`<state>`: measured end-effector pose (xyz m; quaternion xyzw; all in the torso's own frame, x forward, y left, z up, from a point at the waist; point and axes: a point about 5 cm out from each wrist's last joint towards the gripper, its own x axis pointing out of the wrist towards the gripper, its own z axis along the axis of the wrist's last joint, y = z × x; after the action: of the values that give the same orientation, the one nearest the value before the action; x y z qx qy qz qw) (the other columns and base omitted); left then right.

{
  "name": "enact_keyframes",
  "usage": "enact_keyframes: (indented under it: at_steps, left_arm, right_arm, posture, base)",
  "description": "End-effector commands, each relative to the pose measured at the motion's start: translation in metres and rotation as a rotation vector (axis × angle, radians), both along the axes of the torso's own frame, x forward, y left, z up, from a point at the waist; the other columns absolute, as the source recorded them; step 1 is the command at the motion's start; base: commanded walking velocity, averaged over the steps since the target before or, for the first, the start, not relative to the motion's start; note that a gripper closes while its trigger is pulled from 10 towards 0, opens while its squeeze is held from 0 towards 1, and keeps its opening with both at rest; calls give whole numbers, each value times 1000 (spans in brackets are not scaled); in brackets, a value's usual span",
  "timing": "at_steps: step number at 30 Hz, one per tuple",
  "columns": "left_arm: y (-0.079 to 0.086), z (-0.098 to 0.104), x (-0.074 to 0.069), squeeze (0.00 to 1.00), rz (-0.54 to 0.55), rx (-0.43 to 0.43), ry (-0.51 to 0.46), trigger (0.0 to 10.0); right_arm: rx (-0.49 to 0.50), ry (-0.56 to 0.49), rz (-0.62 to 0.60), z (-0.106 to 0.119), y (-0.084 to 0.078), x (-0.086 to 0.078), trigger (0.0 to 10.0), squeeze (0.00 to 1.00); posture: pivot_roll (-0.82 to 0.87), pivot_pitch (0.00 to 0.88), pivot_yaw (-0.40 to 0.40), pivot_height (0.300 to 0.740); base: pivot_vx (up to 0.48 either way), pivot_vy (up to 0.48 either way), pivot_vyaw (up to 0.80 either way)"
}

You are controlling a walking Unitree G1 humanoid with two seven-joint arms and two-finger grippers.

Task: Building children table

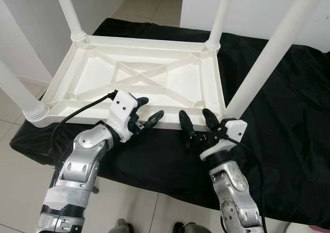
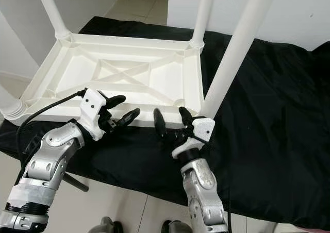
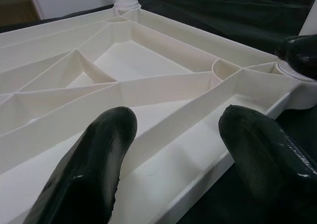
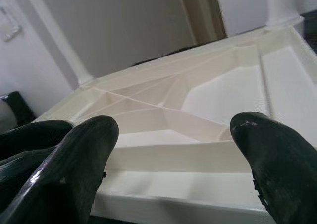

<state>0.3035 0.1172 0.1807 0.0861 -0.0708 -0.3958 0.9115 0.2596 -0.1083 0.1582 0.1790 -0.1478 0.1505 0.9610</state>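
We see a white plastic table top lying upside down on a black cloth, its ribbed underside facing up, with a crossed brace in the middle. Its long axis runs from the robot's left to its right, and its near long edge lies close to the cloth's near edge. Four white legs stand up from its corners: the far left leg, the far right leg, the near right leg and the near left leg. All four are cut off by the frame, so we cannot see their ends.

Our left gripper hovers at the near long edge, left of its middle, fingers spread apart and holding nothing; one finger reaches over the rim. Our right gripper sits just beside the near right corner, close to that leg's base, fingers likewise parted and empty. We cannot tell whether either gripper touches the rim.

The cloth hides what carries it. Pale floor tiles show beyond the far edge.
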Motion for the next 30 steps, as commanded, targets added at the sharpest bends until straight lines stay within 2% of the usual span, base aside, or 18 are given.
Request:
enact_keyframes:
  at_steps: [1, 6, 10, 15, 19, 22, 27, 30]
  left_arm:
    - [3, -1, 1, 0, 70, -2, -1, 10000]
    - [3, -1, 0, 0, 62, 9, 4, 10000]
    - [4, -1, 0, 0, 59, 13, 5, 10000]
    - [5, 0, -7, 0, -4, 56, 12, 10000]
    - [-2, -3, -15, 0, -77, 81, 22, 10000]
    - [-3, -4, -16, 0, -84, 83, 23, 10000]
    - [-4, -12, -16, 0, -79, 80, 50, 10000]
    - [-4, -13, -16, 0, -78, 82, 53, 10000]
  right_arm:
    - [42, 14, -43, -3, -2, 3, 10000, 0]
    - [57, 9, -119, -2, -10, 11, 10000, 0]
    - [56, 8, -133, -3, -12, 13, 10000, 0]
    - [54, 3, -176, -3, -25, 17, 10000, 0]
    - [17, -3, -230, -5, -40, 18, 10000, 0]
    - [13, -6, -239, -5, -43, 19, 10000, 0]
    - [-30, -12, -274, -4, -58, 20, 10000, 0]
    - [-33, -14, -280, -4, -60, 20, 10000, 0]
  posture:
    - [21, 181, 8, 740]
    - [40, 179, 18, 740]
    - [46, 178, 20, 740]
    - [71, 181, 29, 740]
    - [67, 182, 32, 740]
    - [67, 182, 32, 740]
    - [51, 170, 19, 740]
    - [50, 168, 18, 740]
  base:
    - [0, 0, 0]
    - [0, 0, 0]
    - [0, 0, 0]
    - [0, 0, 0]
    - [0, 0, 0]
    - [0, 0, 0]
    - [0, 0, 0]
    - [0, 0, 0]
